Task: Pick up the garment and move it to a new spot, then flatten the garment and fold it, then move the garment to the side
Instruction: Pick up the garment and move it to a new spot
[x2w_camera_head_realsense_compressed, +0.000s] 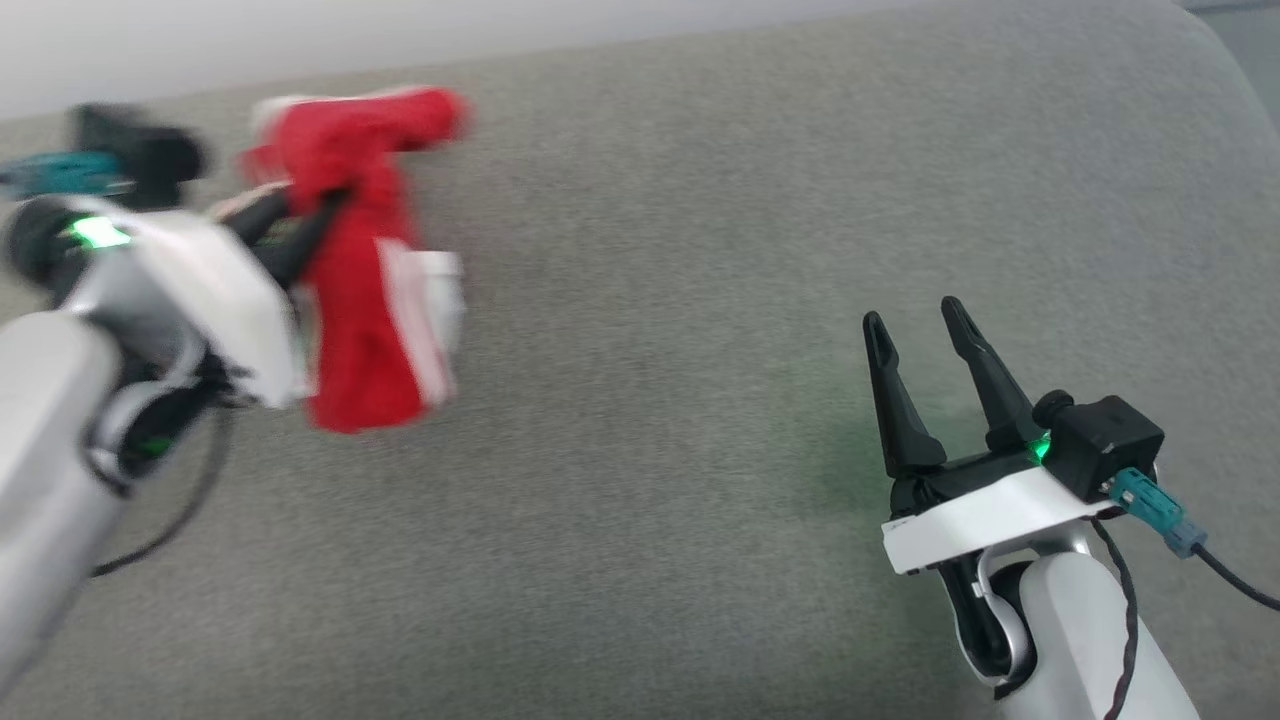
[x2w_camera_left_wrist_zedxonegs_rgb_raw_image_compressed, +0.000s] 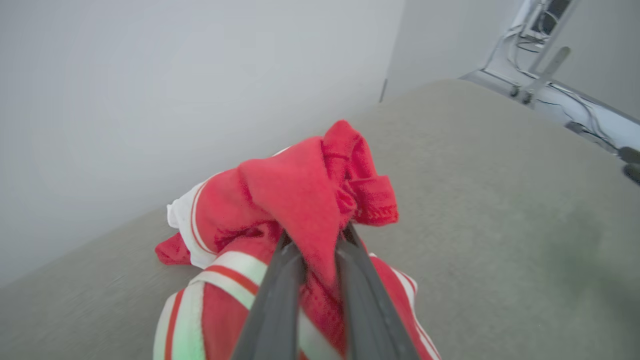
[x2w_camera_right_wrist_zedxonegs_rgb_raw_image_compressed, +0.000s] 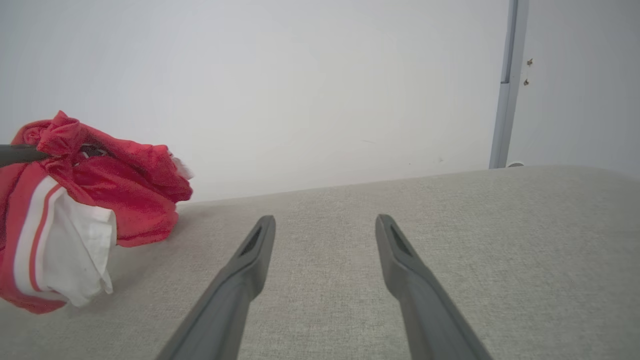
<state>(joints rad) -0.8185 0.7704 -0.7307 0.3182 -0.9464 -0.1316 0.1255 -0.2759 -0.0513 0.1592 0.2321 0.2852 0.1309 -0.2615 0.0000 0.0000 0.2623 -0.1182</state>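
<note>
The job is at its first step: picking up the garment (x2w_camera_head_realsense_compressed: 362, 300) and taking it to a new spot. The left fingers (x2w_camera_head_realsense_compressed: 300, 245) are pinching a bunch of the red cloth tight between them. The garment hangs from them in a crumpled lump over the far left part of the table (x2w_camera_head_realsense_compressed: 700, 420), near the white wall. Its lowest fold looks close to the grey top of the table, but I cannot tell if it touches. The head view is blurry there. The right fingers (x2w_camera_head_realsense_compressed: 893, 380) are spread wide and hold nothing. They sit over the near right part of the table, well apart from the garment. Next, I think the left arm needs to carry the lump toward the middle of the table and let it go. Then both arms can pull it flat. I can see white stripes and white panels on the red cloth, but no name, label or words to read.
</note>
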